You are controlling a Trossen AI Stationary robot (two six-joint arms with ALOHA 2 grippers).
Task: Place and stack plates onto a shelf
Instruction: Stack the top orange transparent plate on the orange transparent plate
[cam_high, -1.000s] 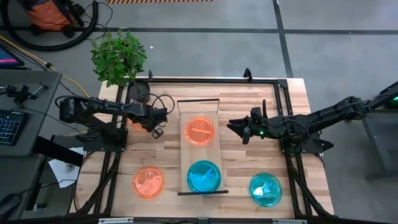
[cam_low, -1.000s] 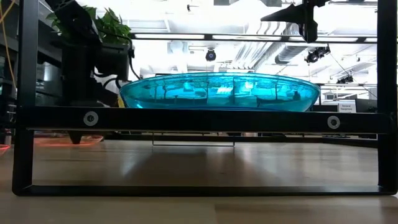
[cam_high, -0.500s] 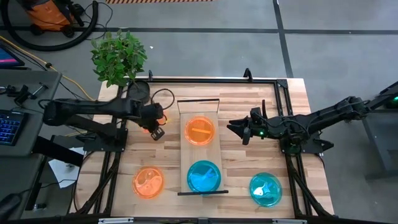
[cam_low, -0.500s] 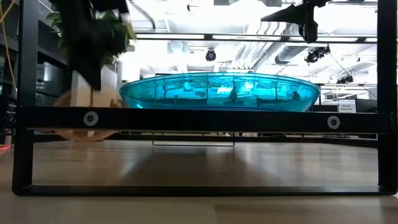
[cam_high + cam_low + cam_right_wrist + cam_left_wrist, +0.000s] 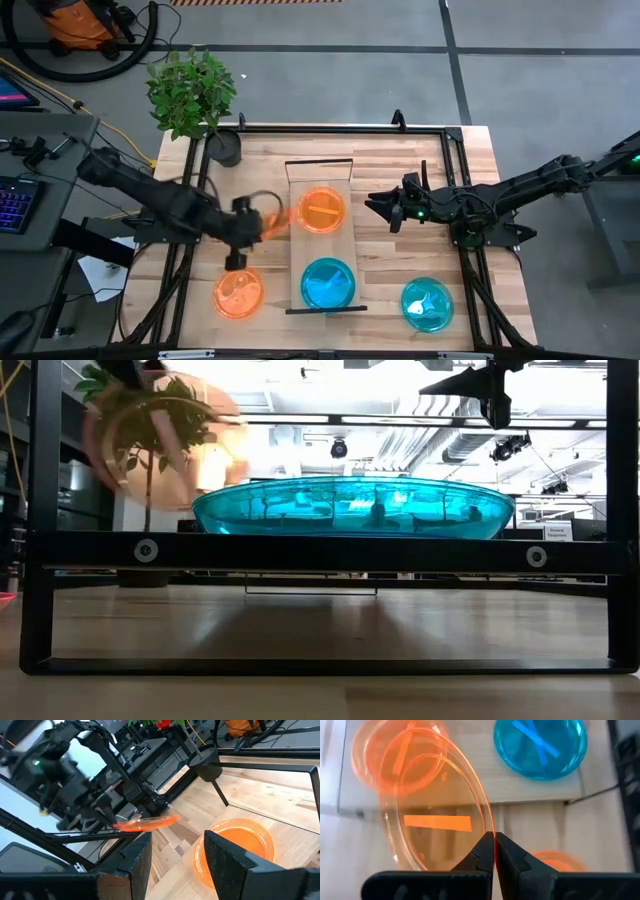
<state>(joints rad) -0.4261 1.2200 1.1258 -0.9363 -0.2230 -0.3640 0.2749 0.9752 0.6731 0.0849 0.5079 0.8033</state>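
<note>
My left gripper is shut on an orange plate, held in the air just left of the shelf. The plate also shows in the right wrist view and, blurred, high in the low view. The wooden shelf bears an orange plate at its far part and a teal plate at its near end. Another orange plate and a teal plate lie on the tabletop. My right gripper hangs open right of the shelf. My left gripper pinches the orange plate's rim between its two fingertips, at the edge nearest the gripper. The fingers come from the table's left. The plate reaches away from the fingers toward the shelf, steeply tilted and lifted clear of the table.
A potted plant stands at the table's far left corner. A dark metal frame runs around the tabletop, and the bars across the front of the low view are the shelf's own end frame.
My left gripper has gone from near the plant pot toward the table's near edge and up, carrying the orange plate. The plate, low by the tabletop a second ago, is now lifted clear, tilted, and close to the shelf's left side.
</note>
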